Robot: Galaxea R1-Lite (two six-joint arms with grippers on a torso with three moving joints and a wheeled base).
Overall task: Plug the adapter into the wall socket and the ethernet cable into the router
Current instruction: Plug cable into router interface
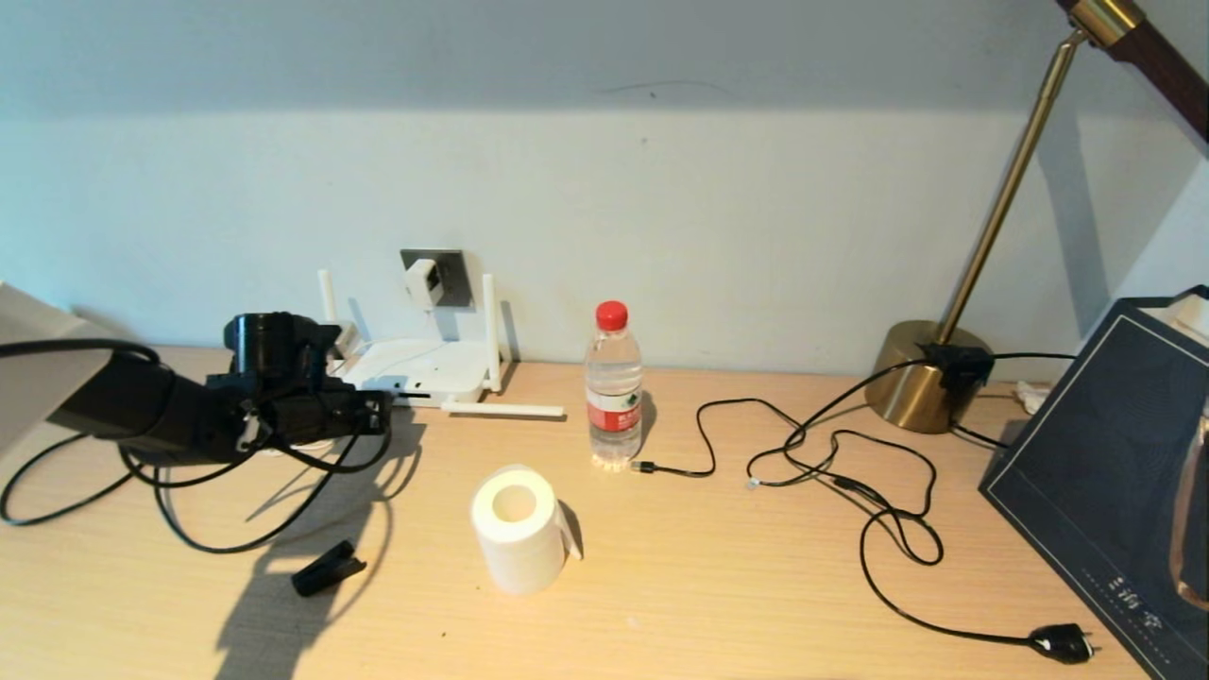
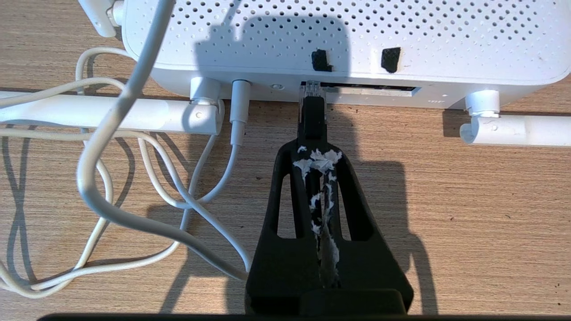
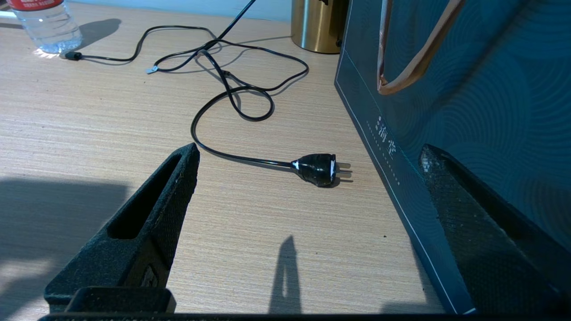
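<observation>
The white adapter (image 1: pixel 422 280) sits against the dark grey wall socket (image 1: pixel 451 274), its thin white cord (image 2: pixel 102 178) trailing down to the router (image 1: pixel 416 370). My left gripper (image 2: pixel 314 151) is low over the desk at the router's front edge (image 2: pixel 401 31), shut on the ethernet cable's black plug (image 2: pixel 312 118). The plug's clear tip touches the left end of the dark port strip; how deep it sits is hidden. The black loops (image 1: pixel 236 543) under the left arm are its own wiring. My right gripper (image 3: pixel 310 149) hangs open over the desk's right side, holding nothing, out of the head view.
A water bottle (image 1: pixel 613 387), a white paper roll (image 1: pixel 517 529) and a small black clip (image 1: pixel 326 569) stand mid-desk. A thin black cord with a two-pin plug (image 3: pixel 316 169) runs from the brass lamp (image 1: pixel 930 373). A dark blue bag (image 1: pixel 1105 482) stands at the right edge.
</observation>
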